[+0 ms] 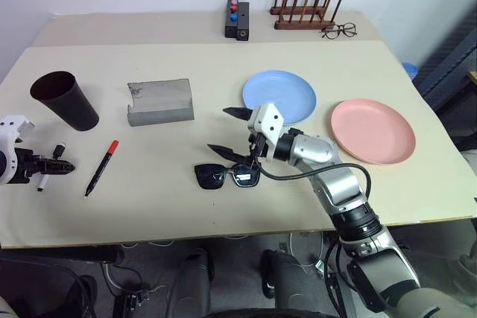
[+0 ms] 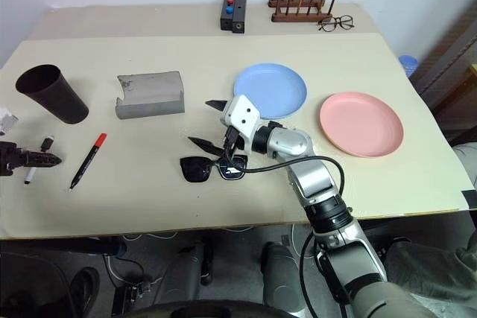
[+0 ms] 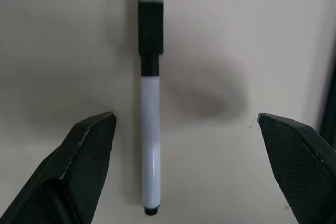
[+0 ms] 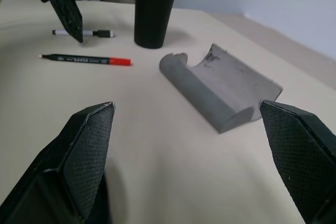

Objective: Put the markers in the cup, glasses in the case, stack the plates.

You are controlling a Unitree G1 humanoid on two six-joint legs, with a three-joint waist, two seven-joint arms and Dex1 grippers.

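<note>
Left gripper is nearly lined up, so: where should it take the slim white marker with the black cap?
Take the white marker with the black cap across its bare white barrel, from straight above. It lies flat on the table, lengthwise between the open left gripper fingers, though nearer one finger, so centre first, probably.

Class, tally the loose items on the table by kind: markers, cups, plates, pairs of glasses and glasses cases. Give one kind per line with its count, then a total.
Markers: 2 (red-capped marker, white marker with black cap)
Cups: 1 (dark cup)
Plates: 2 (blue plate, pink plate)
Pairs of glasses: 2 (sunglasses, clear eyeglasses)
Glasses cases: 1 (grey case)
Total: 8
</note>
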